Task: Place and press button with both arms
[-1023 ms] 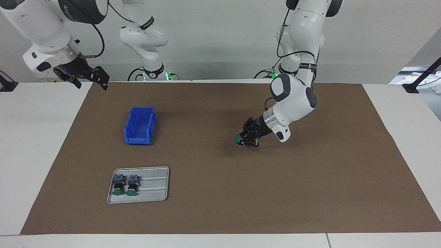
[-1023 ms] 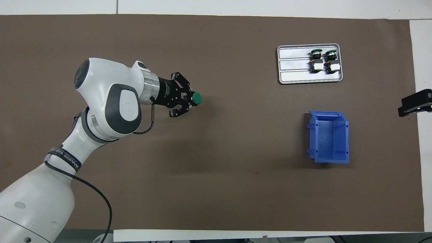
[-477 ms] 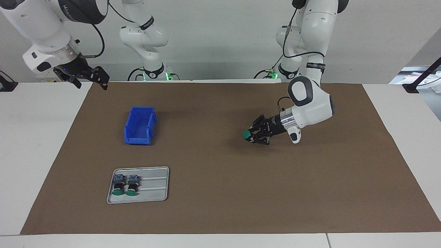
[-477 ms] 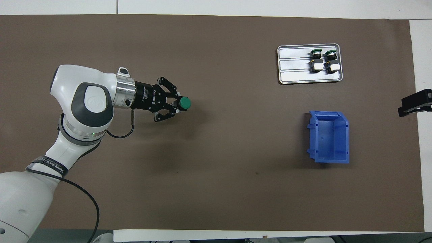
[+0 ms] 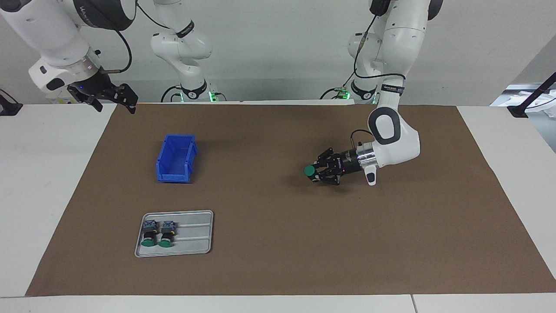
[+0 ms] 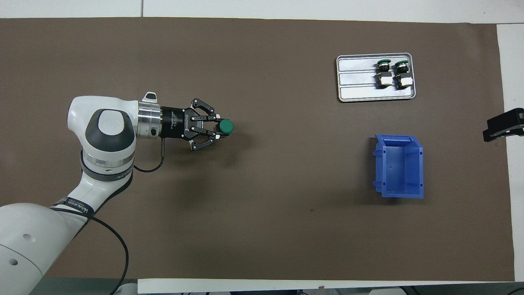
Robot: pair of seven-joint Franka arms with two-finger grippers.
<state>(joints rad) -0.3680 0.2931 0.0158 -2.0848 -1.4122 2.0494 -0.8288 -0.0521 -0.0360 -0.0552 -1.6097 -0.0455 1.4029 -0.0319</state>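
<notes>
My left gripper [image 5: 316, 171] [image 6: 218, 128] is shut on a button [image 5: 309, 171] [image 6: 225, 126]. It holds the button by its black body, low over the middle of the brown mat. The gripper lies almost level, and the green cap points up. Two more buttons [image 5: 158, 234] [image 6: 392, 73] lie side by side in a grey tray [image 5: 195, 234] [image 6: 356, 78]. My right gripper [image 5: 116, 99] [image 6: 501, 128] waits open, raised over the mat's edge at the right arm's end.
A blue bin [image 5: 176, 158] [image 6: 399, 166] stands open on the mat, nearer to the robots than the tray. The brown mat [image 5: 278, 243] covers most of the white table.
The left wrist has swung down to lie level and the elbow has drawn back. The held button shifted slightly toward the left arm's end. The right arm has not moved.
</notes>
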